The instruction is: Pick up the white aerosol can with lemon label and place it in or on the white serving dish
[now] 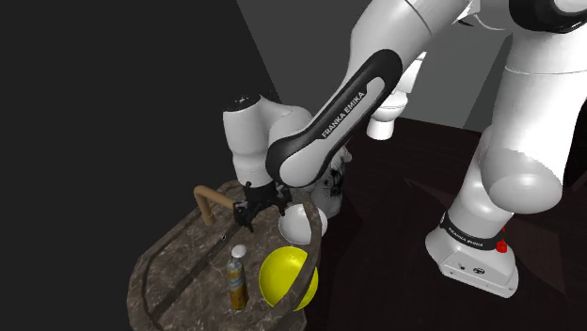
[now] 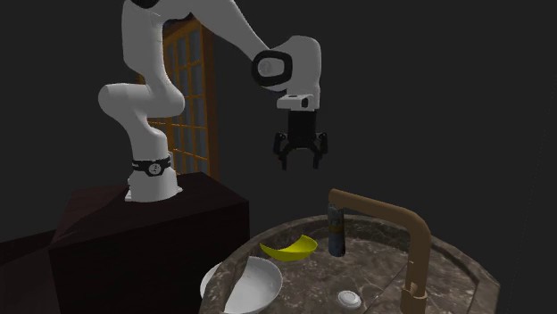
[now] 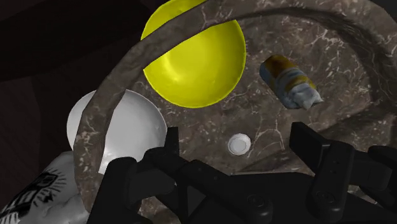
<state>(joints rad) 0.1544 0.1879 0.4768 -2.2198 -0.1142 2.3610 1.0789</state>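
Observation:
The aerosol can has a white cap and a yellow-orange label and stands upright in the dark marble basin. It also appears beside the faucet and past my right finger. The white serving dish sits tilted at the basin's rim, next to a yellow bowl. My gripper hangs open and empty well above the basin, over the drain, apart from the can.
A brown angular faucet rises at the basin's edge. The small white drain lies in the basin floor. A white object with black markings stands beside the dish. The dark stand is behind.

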